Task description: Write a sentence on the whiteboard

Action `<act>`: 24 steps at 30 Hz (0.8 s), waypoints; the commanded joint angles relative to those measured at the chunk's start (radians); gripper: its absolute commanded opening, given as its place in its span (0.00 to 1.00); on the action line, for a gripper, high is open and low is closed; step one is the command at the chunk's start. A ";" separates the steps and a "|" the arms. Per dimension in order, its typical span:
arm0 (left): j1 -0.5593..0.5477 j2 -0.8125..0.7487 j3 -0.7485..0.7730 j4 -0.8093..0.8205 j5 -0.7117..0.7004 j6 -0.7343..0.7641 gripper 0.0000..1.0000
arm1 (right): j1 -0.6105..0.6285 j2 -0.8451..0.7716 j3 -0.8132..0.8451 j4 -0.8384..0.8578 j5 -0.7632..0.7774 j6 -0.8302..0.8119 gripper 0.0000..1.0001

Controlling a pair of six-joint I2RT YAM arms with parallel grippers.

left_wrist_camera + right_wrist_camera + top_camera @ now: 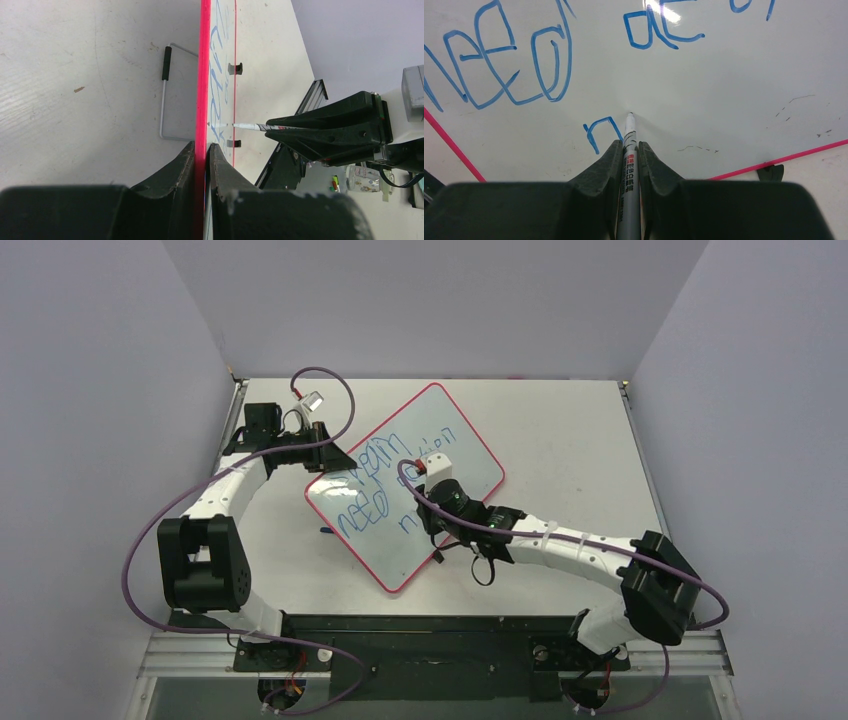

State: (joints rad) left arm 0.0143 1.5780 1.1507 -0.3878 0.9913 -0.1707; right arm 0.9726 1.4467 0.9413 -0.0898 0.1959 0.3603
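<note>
The whiteboard [396, 560], red-rimmed, lies skewed in the middle of the table. The sentence [368, 496] runs over it in blue, with "need" [499, 65] in one row and a lone "n" [599, 131] starting a lower row. My left gripper [326, 456] is shut on the board's red rim [202, 90], one finger on either side [202, 145]. My right gripper [629, 145] is shut on a grey marker [628, 170]. The marker's tip [630, 116] hovers just off the board just right of the "n". The left wrist view shows that marker [249, 126] still short of the board, which is seen edge-on.
A bent wire stand [165, 95] with a black sleeve lies on the table beside the board's rim. Two black clips [235, 68] sit on the board's near edge, one also showing in the right wrist view [769, 172]. A small blue object [326, 530] lies left of the board. Grey walls enclose the table.
</note>
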 commanded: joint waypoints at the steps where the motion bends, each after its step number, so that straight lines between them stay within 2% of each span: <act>1: -0.006 -0.042 0.009 0.015 -0.062 0.063 0.00 | -0.010 0.016 0.049 0.068 -0.015 0.017 0.00; 24: -0.036 -0.045 0.009 0.006 -0.071 0.076 0.00 | 0.018 -0.017 -0.084 0.081 -0.002 0.034 0.00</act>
State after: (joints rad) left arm 0.0002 1.5677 1.1507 -0.3870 0.9714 -0.1627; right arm 0.9779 1.4513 0.8989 -0.0135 0.1917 0.3786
